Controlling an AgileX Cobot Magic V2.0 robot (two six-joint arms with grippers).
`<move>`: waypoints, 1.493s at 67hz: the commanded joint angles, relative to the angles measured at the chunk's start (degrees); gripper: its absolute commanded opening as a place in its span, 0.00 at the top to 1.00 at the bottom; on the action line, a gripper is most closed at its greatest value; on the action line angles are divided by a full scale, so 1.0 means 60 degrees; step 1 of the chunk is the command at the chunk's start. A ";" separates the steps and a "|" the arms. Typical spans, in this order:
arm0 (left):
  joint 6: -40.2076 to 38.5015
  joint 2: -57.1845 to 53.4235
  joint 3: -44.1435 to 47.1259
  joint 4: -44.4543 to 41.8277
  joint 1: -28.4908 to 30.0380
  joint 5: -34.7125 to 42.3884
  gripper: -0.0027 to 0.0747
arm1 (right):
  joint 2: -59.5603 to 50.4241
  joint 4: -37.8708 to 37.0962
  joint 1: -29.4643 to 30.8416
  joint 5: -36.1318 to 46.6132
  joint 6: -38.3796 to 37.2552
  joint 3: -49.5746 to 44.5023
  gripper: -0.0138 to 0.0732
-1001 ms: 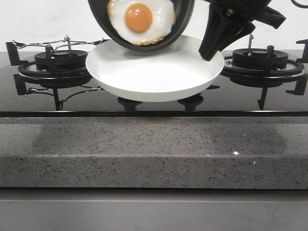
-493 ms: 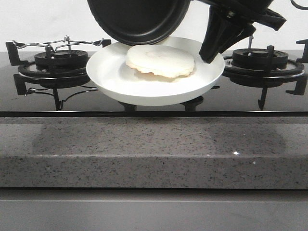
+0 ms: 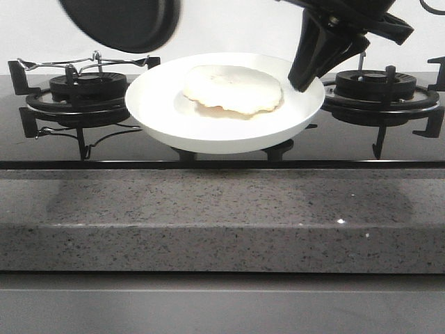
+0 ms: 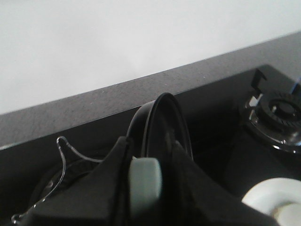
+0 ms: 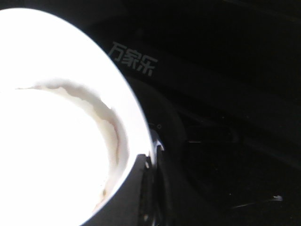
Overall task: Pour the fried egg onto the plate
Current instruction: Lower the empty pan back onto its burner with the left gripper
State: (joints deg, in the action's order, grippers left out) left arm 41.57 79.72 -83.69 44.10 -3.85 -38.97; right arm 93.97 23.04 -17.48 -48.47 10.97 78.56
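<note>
The fried egg (image 3: 233,89) lies pale side up on the plate (image 3: 160,104), which the right end effector (image 3: 306,73) clamps at the rim above the hob; the left end effector (image 4: 146,181), closed on the black frying pan (image 3: 122,21), should swing wide and level.

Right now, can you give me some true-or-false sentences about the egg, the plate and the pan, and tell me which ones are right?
1. The fried egg lies on the plate. True.
2. The egg's orange yolk faces up. False: its pale cream side is up.
3. The right gripper holds the plate by its rim. True.
4. The black frying pan is directly above the egg. False: it is up over the left burner, off to the side.
5. The pan has an egg in it. False: the only egg in view is on the plate.
</note>
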 commanded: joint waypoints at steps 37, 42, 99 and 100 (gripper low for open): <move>-0.0130 0.3535 -0.0328 0.8099 0.4515 -0.4197 0.99 | -0.0438 0.0298 -0.0028 0.0389 0.0033 0.0284 0.92; -0.0130 0.4021 -0.0328 0.8621 0.4515 -0.4397 0.99 | -0.0438 0.0298 -0.0028 0.0389 0.0033 0.0284 0.92; 0.0006 0.5285 -0.0423 0.8317 0.4651 -0.4534 0.25 | -0.0438 0.0298 -0.0028 0.0389 0.0033 0.0284 0.92; 0.0006 0.5285 -0.0458 0.8249 0.4696 -0.4534 0.24 | -0.0438 0.0298 -0.0028 0.0389 0.0033 0.0284 0.92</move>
State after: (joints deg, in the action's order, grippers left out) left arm 41.31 114.70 -84.04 91.04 23.41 -64.08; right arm 93.97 23.04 -17.48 -48.47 10.86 78.56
